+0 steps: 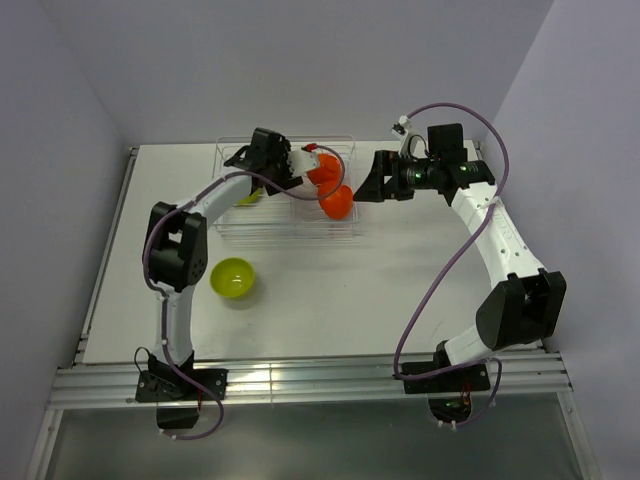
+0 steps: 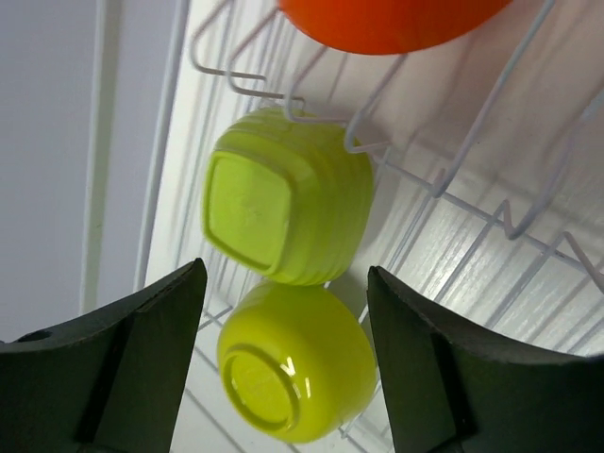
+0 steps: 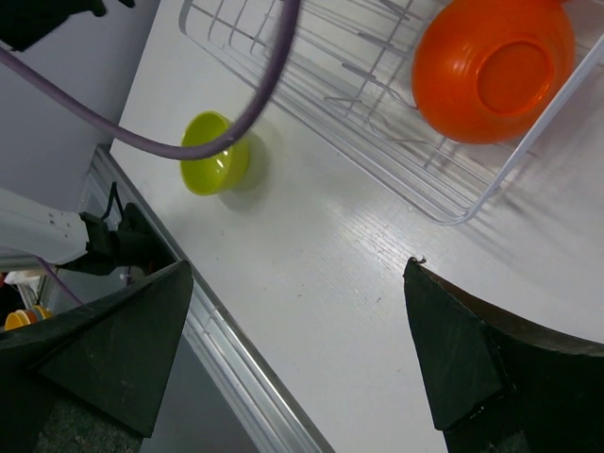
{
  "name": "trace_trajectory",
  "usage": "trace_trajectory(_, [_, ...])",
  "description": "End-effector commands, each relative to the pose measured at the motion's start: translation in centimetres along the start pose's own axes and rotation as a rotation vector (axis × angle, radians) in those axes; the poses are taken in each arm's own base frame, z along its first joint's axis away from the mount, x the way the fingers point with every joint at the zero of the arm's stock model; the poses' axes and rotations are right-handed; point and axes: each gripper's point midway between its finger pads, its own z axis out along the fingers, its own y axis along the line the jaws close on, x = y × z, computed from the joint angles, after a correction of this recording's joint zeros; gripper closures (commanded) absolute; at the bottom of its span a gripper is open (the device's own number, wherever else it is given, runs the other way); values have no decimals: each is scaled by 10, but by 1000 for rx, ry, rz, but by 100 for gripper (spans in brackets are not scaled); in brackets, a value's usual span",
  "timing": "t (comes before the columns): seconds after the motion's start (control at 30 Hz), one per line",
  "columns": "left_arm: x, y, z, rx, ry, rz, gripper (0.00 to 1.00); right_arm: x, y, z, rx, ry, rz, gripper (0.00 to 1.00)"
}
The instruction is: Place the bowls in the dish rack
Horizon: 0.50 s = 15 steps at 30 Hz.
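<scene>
The wire dish rack (image 1: 290,222) stands at the back of the table. In the left wrist view two lime-green bowls lie upside down in the rack (image 2: 491,123): a squarish ribbed one (image 2: 283,203) and a round one (image 2: 297,363). An orange bowl (image 2: 387,19) lies beyond them. Two orange bowls (image 1: 322,172) (image 1: 336,203) lie at the rack's right end. Another lime-green bowl (image 1: 232,277) stands upright on the table; it also shows in the right wrist view (image 3: 215,162). My left gripper (image 1: 265,165) (image 2: 286,274) is open above the round lime bowl. My right gripper (image 1: 364,184) (image 3: 297,269) is open and empty, right of the rack.
The white table (image 1: 400,290) ends in a metal rail (image 1: 300,380) at the front. Grey walls close in the left, back and right sides. A purple cable (image 3: 255,104) hangs across the right wrist view.
</scene>
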Motion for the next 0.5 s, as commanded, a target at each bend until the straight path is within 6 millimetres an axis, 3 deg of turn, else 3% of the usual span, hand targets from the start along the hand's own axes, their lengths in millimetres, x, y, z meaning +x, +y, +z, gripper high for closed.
trace_trajectory(0.0, [-45,46,-55,-88,-122,-39,25,-17,16,-22,11,-67,-86,0])
trace_trajectory(0.03, [-49,52,-66,-102,-138,-59,16,-17,16,-22,12,-65,-93,0])
trace_trajectory(0.2, [-63,61,-112,-72,-220,-207,14,-11,21,-35,30,-63,-141,0])
trace_trajectory(0.23, [-71,68,-133,-85,-256,-229,13,-9,22,-36,33,-61,-150,0])
trace_trajectory(0.37, [-74,63,-190,-11,-337,-340,11,2,23,-46,57,-34,-194,0])
trace_trajectory(0.4, [-63,59,-196,6,-329,-385,10,4,23,-47,59,-27,-215,0])
trace_trajectory(0.43, [-65,55,-221,18,-362,-391,9,6,21,-48,69,-20,-218,0])
trace_trajectory(0.47, [-54,43,-223,44,-344,-415,9,10,21,-50,71,-10,-221,0])
